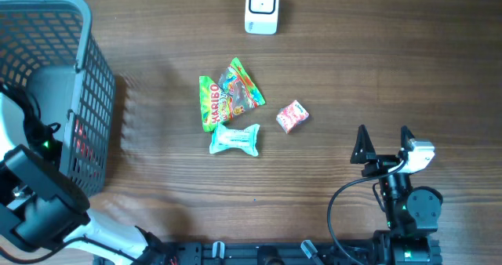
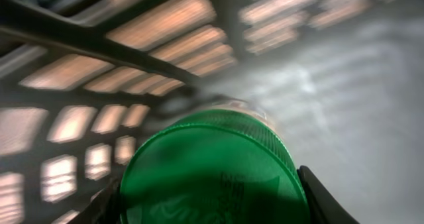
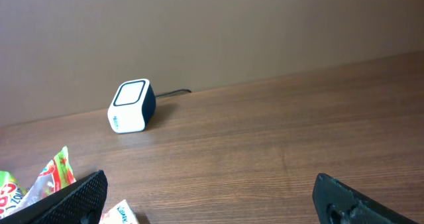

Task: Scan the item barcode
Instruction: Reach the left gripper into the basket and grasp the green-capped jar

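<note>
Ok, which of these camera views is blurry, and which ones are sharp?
Left wrist view: smeared and soft, the green round item fairly sharp but the basket mesh blurred. Right wrist view: crisp, the scanner in focus under even light. Overhead view: sharp, soft shadows only.

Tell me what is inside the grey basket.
The left end effector reaches in, its fingers flanking a green round item, seen only from the wrist view. From overhead the arm covers it; whether other items lie inside cannot be seen.
</note>
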Controlling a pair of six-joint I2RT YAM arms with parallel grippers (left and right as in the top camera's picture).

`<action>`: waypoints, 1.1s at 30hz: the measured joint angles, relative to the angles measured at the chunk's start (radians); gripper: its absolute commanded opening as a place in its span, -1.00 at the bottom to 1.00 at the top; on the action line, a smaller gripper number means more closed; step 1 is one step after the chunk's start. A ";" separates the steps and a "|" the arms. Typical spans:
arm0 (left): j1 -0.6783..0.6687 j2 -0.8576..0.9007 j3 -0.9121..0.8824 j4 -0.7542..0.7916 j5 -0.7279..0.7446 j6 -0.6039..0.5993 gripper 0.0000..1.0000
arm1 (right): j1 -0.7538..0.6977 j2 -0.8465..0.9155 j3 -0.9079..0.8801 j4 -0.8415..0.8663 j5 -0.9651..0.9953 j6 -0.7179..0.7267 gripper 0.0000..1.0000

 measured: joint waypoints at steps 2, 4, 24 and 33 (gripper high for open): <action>0.000 -0.011 0.017 0.073 -0.006 0.048 -0.04 | 0.000 0.000 0.000 0.000 0.000 0.000 0.99; 0.000 -0.015 0.031 0.188 -0.012 0.109 -0.03 | 0.000 0.000 0.000 0.000 0.000 0.000 0.99; 0.001 0.001 0.042 0.557 0.050 1.125 1.00 | 0.000 0.000 0.000 0.000 0.000 0.000 0.99; 0.001 -0.002 0.067 0.575 0.104 1.492 1.00 | 0.000 0.000 0.000 0.000 0.000 0.000 1.00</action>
